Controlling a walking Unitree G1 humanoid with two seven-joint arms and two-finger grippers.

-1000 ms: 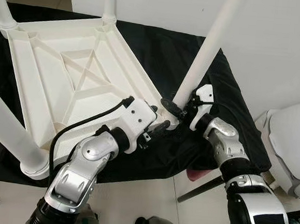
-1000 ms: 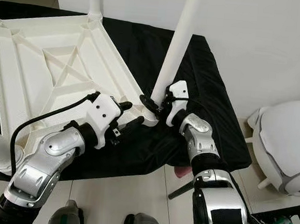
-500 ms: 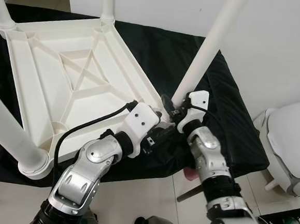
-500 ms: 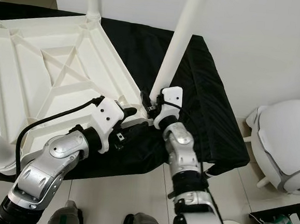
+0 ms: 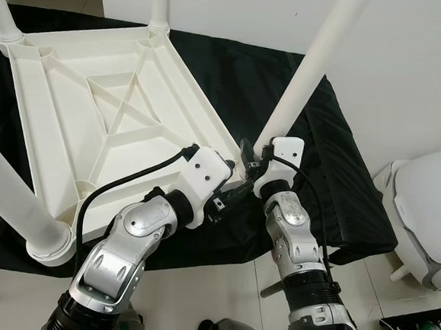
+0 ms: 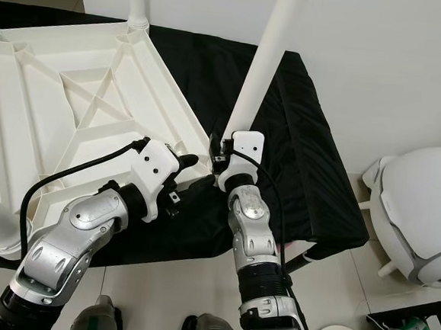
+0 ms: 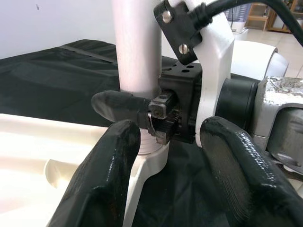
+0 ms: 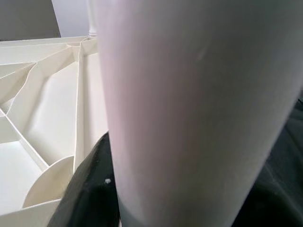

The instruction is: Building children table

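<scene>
— What is laid out, and where?

— A white plastic table (image 5: 94,117) is seen upside down on a black cloth (image 5: 334,181), its ribbed underside facing up. Four white legs stand up from its corners: two at the far side, one at the near left (image 5: 11,202), and one at the near right corner (image 5: 307,80), which rises tilted toward the right. A white rounded object (image 5: 431,212) is seen on the floor, well apart at the right.

— Where is the right gripper, and how is it set?

— The right gripper (image 6: 223,156) is placed at the base of the near right leg, just above the socket. In the left wrist view one black finger (image 7: 118,106) is seen wrapped against the leg; the leg is clamped by the fingers. In the right wrist view the leg (image 8: 199,109) is seen very close, with the table underside (image 8: 42,118) beyond it.

— And the left gripper?

— The left gripper (image 5: 234,190) is held at the near right corner of the table, just beside the right gripper. Its two fingers (image 7: 109,179) are spread apart — nothing is gripped between them.
</scene>
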